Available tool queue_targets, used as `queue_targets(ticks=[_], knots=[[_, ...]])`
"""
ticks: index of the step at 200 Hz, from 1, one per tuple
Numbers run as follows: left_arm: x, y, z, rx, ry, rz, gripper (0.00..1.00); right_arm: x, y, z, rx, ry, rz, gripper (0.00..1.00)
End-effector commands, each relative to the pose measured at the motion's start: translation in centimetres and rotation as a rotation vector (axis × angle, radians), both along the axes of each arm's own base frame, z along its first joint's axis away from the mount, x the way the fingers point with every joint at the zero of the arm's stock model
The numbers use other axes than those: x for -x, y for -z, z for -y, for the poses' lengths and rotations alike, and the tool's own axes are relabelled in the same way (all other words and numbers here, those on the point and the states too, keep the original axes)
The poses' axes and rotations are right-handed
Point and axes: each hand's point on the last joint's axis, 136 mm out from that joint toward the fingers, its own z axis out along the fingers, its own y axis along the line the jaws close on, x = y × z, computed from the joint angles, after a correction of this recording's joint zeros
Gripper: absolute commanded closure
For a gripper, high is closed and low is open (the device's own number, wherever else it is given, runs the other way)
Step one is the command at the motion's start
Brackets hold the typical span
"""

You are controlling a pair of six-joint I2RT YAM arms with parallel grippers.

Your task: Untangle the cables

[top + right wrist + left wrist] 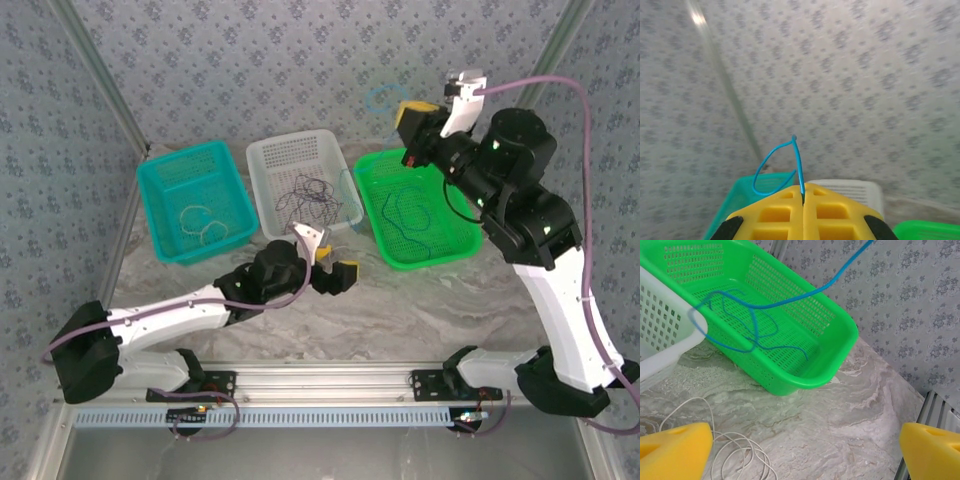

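Right gripper (803, 194) tight on blue cable (798, 165)

Green basket (432, 261) beside white basket (290, 150) (marble table (400, 310))

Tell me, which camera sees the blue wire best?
The left wrist view: there the blue wire looks big and sharp, rising out of the green basket. The right wrist view shows just its looped end, pinched in the right gripper. From the top view it looks thin and faint.

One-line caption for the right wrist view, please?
Right pincer shut on a blue cable, its free end looping up against the patterned wall.
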Motion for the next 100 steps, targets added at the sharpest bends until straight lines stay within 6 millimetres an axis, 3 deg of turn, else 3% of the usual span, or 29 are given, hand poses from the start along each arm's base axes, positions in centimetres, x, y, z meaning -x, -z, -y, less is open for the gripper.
queue_targets(ticks=[1, 44, 100], knots=[[0.4, -0.5, -1.3, 0.027, -0.029, 0.013, 0.03, -2.8, 2.2, 3.8, 0.182, 0.196, -0.039, 1.0], [0.6, 1.0, -4.3, 0.003, -0.115, 0.002, 0.03, -7.0, 5.6, 8.3, 0.269, 0.354, -0.123, 1.0], [0.8, 1.7, -7.9, -0.017, -0.209, 0.024, 0.02, -9.8, 10.2, 11.1, 0.266, 0.401, -0.225, 1.0]])
